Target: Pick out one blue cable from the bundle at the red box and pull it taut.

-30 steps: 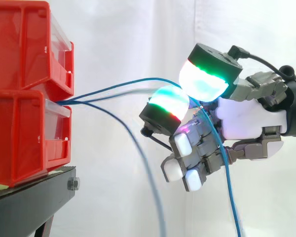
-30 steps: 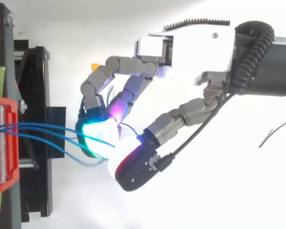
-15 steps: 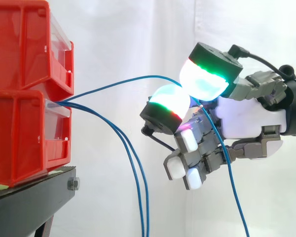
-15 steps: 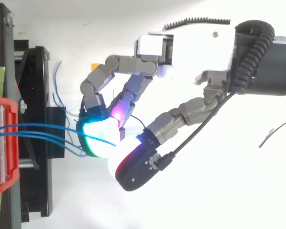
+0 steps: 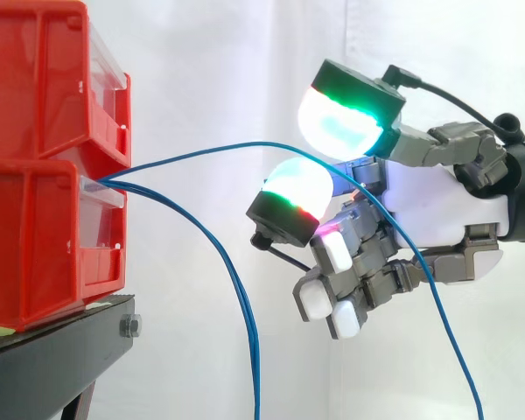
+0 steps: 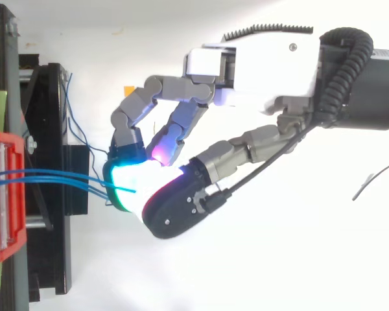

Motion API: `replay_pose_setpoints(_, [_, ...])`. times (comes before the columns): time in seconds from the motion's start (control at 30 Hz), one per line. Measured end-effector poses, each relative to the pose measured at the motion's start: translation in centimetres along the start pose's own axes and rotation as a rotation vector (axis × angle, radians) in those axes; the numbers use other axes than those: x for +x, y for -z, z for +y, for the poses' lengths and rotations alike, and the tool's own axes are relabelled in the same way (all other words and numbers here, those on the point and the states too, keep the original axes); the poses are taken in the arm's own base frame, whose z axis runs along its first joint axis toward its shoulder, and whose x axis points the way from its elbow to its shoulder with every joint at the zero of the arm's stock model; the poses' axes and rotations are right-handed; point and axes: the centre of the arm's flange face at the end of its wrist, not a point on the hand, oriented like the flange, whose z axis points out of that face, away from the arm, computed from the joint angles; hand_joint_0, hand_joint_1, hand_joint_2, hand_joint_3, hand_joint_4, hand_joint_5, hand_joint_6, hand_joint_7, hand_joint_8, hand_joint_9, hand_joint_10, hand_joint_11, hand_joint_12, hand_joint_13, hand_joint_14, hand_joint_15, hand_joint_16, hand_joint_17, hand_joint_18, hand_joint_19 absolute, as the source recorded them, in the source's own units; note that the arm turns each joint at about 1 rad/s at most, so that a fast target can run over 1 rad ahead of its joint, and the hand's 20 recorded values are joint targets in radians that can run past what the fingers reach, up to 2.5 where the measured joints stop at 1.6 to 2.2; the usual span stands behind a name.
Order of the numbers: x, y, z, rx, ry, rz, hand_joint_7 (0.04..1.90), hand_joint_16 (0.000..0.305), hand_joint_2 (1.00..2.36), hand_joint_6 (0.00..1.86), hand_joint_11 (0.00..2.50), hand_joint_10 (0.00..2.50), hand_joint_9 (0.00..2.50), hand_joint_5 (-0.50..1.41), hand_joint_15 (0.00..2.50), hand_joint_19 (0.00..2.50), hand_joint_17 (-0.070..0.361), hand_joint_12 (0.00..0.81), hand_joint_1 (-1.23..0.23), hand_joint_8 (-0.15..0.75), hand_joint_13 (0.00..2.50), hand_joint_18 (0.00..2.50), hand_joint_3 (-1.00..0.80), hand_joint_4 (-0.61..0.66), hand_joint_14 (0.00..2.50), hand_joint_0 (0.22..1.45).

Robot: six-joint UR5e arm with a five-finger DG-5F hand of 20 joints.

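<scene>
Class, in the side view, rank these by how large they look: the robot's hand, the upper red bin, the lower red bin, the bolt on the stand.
1. hand
2. upper red bin and lower red bin: alike, both cut by the view's edge, so unranked
3. bolt, by far smallest

Two red bins, three blue cables

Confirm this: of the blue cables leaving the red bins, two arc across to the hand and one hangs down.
Wrong. In the side view one blue cable arcs across from the red bins to the hand, and two blue cables hang down.
</scene>
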Motion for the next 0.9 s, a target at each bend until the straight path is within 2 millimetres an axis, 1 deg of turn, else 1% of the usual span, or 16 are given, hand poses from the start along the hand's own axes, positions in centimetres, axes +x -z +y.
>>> replay_pose_setpoints(0.1, [0.00, 0.00, 0.01, 0.000, 0.000, 0.000, 1.06, 0.046, 1.01, 0.88, 0.52, 0.02, 1.09, -0.14, 0.41, 0.57, 0.103, 0.338, -0.58, 0.276, 0.90, 0.77, -0.38, 0.03, 0.02, 0.60])
replay_pose_setpoints(0.27, [0.00, 0.00, 0.01, 0.000, 0.000, -0.001, 1.13, 0.046, 1.02, 0.91, 0.53, 0.02, 1.10, -0.13, 0.41, 0.57, 0.103, 0.338, -0.67, 0.282, 0.90, 0.78, -0.26, 0.04, 0.02, 0.60])
replay_pose_setpoints(0.57, [0.00, -0.01, 0.02, 0.000, 0.000, -0.001, 1.17, 0.045, 1.03, 0.92, 0.54, 0.02, 1.11, -0.13, 0.41, 0.56, 0.102, 0.336, -0.76, 0.285, 0.91, 0.79, -0.17, 0.06, 0.02, 0.62])
replay_pose_setpoints(0.63, [0.00, 0.00, 0.00, 0.000, 0.000, -0.001, 1.18, 0.045, 1.03, 0.93, 0.54, 0.02, 1.10, -0.13, 0.41, 0.56, 0.102, 0.336, -0.80, 0.286, 0.91, 0.79, -0.15, 0.03, 0.02, 0.62])
replay_pose_setpoints(0.7, [0.00, 0.00, 0.00, 0.000, 0.000, -0.002, 1.14, 0.046, 1.02, 0.93, 0.54, 0.02, 1.10, -0.14, 0.41, 0.55, 0.102, 0.334, -0.79, 0.285, 0.91, 0.79, -0.19, 0.05, 0.02, 0.62])
replay_pose_setpoints(0.8, [-0.01, -0.01, 0.02, 0.000, 0.000, -0.002, 1.08, 0.047, 1.01, 0.90, 0.53, 0.02, 1.10, -0.14, 0.42, 0.57, 0.105, 0.336, -0.72, 0.278, 0.90, 0.79, -0.39, 0.09, 0.02, 0.59])
replay_pose_setpoints(0.87, [-0.01, 0.00, 0.01, 0.000, 0.000, -0.003, 1.06, 0.048, 1.00, 0.88, 0.52, 0.02, 1.08, -0.14, 0.42, 0.57, 0.108, 0.345, -0.67, 0.282, 0.90, 0.79, -0.49, 0.10, 0.02, 0.56])
replay_pose_setpoints(0.9, [-0.01, 0.00, 0.00, 0.000, -0.001, -0.003, 1.06, 0.048, 1.00, 0.88, 0.53, 0.02, 1.09, -0.15, 0.42, 0.57, 0.109, 0.347, -0.64, 0.286, 0.90, 0.79, -0.50, 0.11, 0.02, 0.55])
